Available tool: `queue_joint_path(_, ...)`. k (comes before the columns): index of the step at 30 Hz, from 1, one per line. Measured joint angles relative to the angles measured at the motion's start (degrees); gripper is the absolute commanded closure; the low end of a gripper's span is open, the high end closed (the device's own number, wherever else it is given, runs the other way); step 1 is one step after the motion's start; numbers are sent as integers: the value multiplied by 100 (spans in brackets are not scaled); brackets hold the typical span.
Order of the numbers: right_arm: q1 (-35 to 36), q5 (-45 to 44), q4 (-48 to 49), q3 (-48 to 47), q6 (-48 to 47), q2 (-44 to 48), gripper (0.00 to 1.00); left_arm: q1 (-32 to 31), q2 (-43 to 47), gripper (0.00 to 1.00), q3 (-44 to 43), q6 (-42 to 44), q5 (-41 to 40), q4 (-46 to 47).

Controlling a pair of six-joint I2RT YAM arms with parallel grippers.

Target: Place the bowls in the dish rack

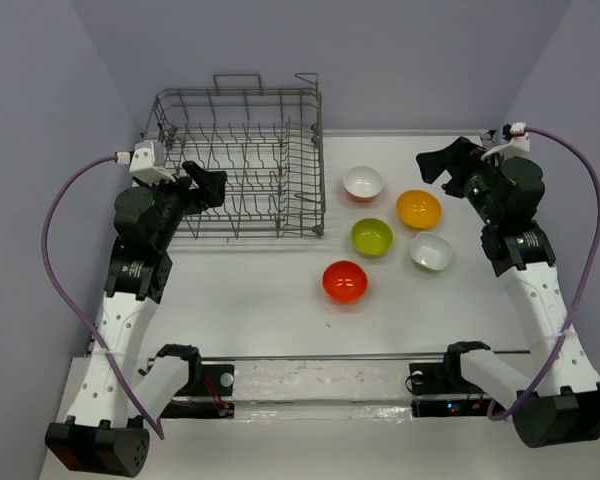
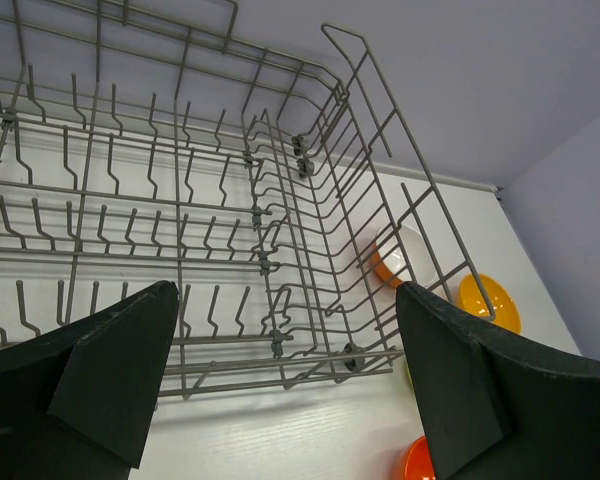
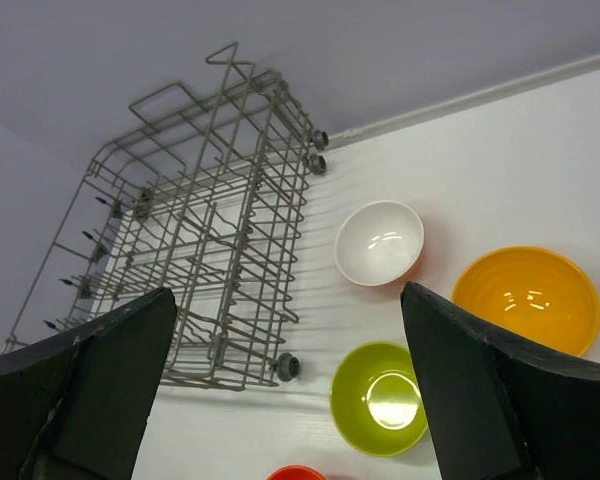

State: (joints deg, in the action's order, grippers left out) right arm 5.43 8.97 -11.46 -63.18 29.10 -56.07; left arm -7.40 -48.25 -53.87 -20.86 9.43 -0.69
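Jaws of left gripper (image 2: 285,300) spread wide, nothing between them; likewise right gripper (image 3: 288,300), parted and empty. Left fingers (image 2: 120,350) dark and blunt, filling both lower corners of the left wrist view and cutting off whatever lies behind them. Between them, the near edge and right wall of the dish rack (image 1: 240,160), grey wire with rows of upright tines, no bowl inside. From above, left gripper over the rack's near left corner, contact with the wire impossible to tell. Right gripper held at the far right of the table (image 1: 270,310), well apart from the rack and clear of every bowl. All five bowls upright on the table, right of the rack, clustered but not touching. White bowl with orange-red outside (image 1: 363,182) farthest and nearest the rack, glimpsed only through the wires in the left wrist view. Yellow-orange bowl (image 1: 418,208) right of it, partly hidden by a finger in both wrist views. Lime green bowl (image 1: 371,236) in the middle, its right edge just beside a finger in the right wrist view. Plain white bowl (image 1: 431,251) to the right, clearly seen only from above. Red-orange bowl (image 1: 345,281) nearest, cut off at the lower edge of both wrist views.
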Motion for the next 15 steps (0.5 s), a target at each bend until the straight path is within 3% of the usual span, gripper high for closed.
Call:
queue_joint_path(7, 0, -518, -55, -13, 7, -509, 0, 9, -33, 1, 0, -2, 28, 0)
queue_joint_path(15, 0, -1683, -210, -101, 103, -2011, 4, 74, -122, 1, 0, -9, 129, -2)
